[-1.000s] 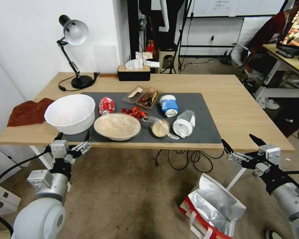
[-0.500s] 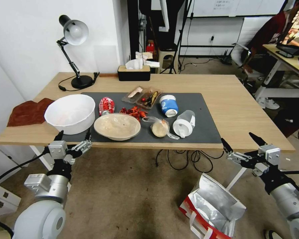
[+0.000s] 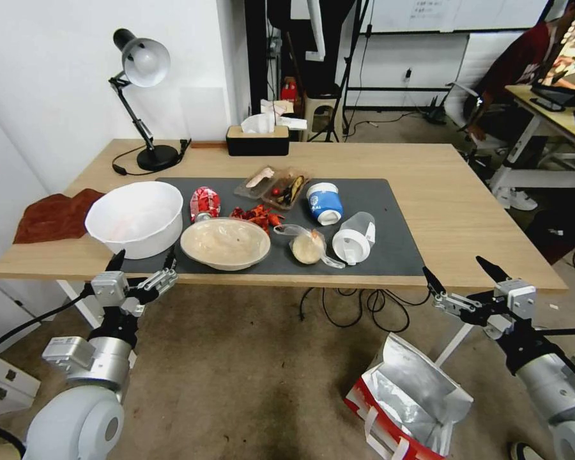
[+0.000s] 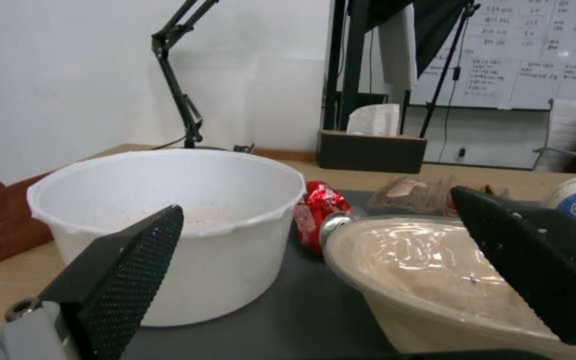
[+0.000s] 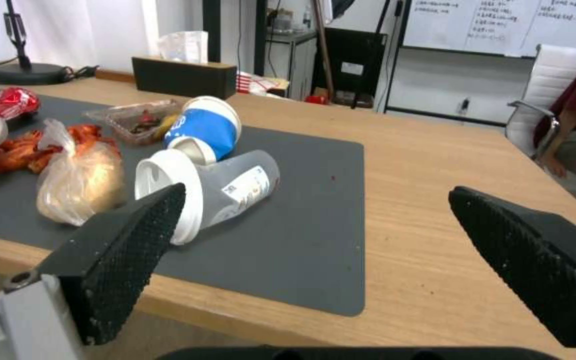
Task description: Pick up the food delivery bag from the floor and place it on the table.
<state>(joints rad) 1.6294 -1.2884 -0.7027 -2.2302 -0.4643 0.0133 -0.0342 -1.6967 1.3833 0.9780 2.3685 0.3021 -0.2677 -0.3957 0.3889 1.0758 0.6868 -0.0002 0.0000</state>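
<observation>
Lying open-mouthed on the carpet, the boxy red-and-white paper food delivery bag with silver foil lining (image 3: pixel 407 406) is waiting just in front of the long light-wood table (image 3: pixel 466 211), below its right end. Your right gripper (image 3: pixel 459 272) is hanging above the bag at table-edge height, fingers spread and empty, likely staged for the reach down. Your left gripper (image 3: pixel 143 259) is idling before the white plastic bowl (image 3: pixel 134 217), fingers likewise released.
</observation>
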